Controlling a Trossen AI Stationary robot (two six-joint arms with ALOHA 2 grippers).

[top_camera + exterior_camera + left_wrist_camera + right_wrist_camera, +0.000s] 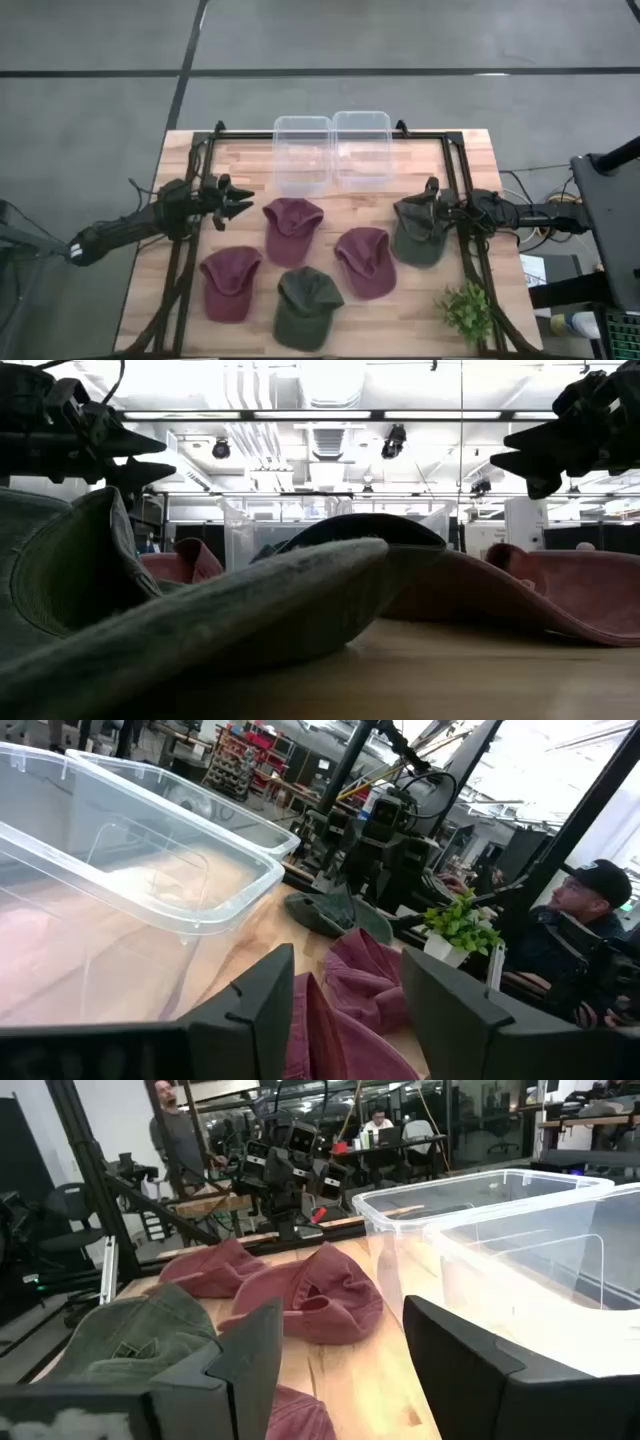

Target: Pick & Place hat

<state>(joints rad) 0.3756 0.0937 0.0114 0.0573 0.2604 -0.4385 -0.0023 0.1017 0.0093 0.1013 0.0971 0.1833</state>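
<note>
Five caps lie flat on the wooden table: three maroon (pixel 292 228) (pixel 230 282) (pixel 366 260) and two green (pixel 306 305) (pixel 420 232). My left gripper (pixel 238 203) is open and hovers left of the far maroon cap, which shows beyond its fingers (pixel 350 985). My right gripper (pixel 431 194) is open too and hangs above the far edge of the right green cap. Its wrist view looks past the fingers (pixel 350 1360) at a maroon cap (pixel 300 1295) and a green cap (pixel 140 1330). In the low view both grippers (pixel 130 455) (pixel 535 460) hang well above the caps.
Two clear plastic bins (pixel 302 152) (pixel 362 148) stand side by side at the table's far edge. A small green plant (pixel 465 308) sits at the near right corner. A black frame (pixel 455 170) runs along the table's sides. People sit in the room beyond (pixel 590 895).
</note>
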